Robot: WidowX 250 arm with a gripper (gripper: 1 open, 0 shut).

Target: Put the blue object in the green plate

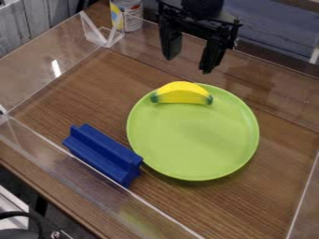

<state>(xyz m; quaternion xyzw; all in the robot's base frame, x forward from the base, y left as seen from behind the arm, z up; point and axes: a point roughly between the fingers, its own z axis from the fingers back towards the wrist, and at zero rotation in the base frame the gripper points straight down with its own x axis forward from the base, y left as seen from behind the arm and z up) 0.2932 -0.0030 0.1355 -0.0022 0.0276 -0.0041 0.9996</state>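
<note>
Blue object [104, 154] noted nearest the lens, flat on the tabletop [100, 89], its end just beside the green plate [200, 140], not in it. Nothing judged done yet. Fingers [208, 58] spread, empty, hanging beyond the plate. Arm cut off above.

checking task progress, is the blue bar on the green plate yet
No, the blue bar lies on the wooden table beside the green plate, at its left edge.

plate [193, 135]: middle of table [88, 89]
bar [104, 154]: left, touching plate's edge
banana toy [182, 93]: on plate's far rim
</note>
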